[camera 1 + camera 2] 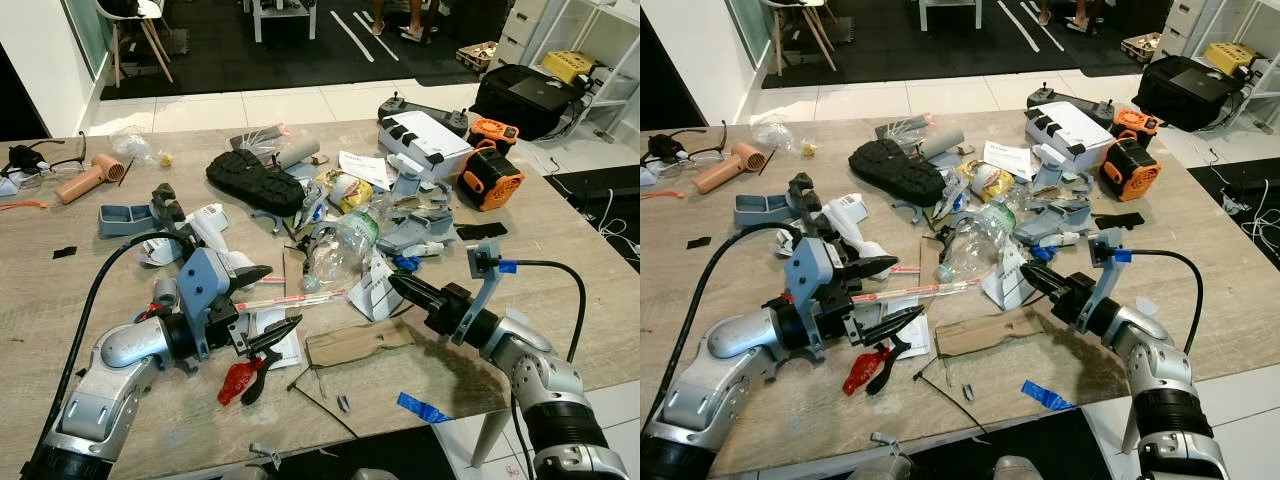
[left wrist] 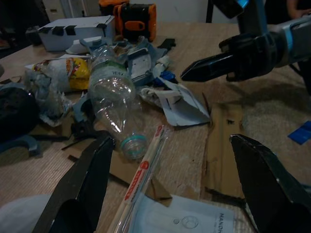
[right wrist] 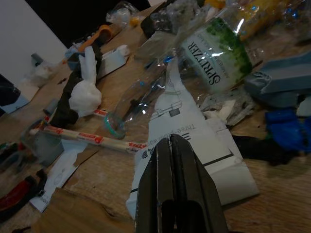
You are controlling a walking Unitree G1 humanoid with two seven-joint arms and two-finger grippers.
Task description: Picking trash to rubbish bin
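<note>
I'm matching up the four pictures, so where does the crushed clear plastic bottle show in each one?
Left eye: crushed clear plastic bottle, table centre.
Right eye: centre.
Left wrist: left of centre, cap end nearest.
Right wrist: upper middle, label reads SPRITZER.
Shared landmark: the red-printed chopstick wrapper lying near its mouth.

A beige hairdryer [image 1: 88, 178] lies at ten o'clock; an orange-and-black case [image 1: 490, 178] at two; red-handled pliers [image 1: 245, 376] at six.

A wooden table [image 1: 590, 260] stands on pale tiled floor [image 1: 290, 105] — dark carpet [image 1: 230, 50] at twelve o'clock, a wooden-legged chair [image 1: 135, 30] at eleven.
</note>
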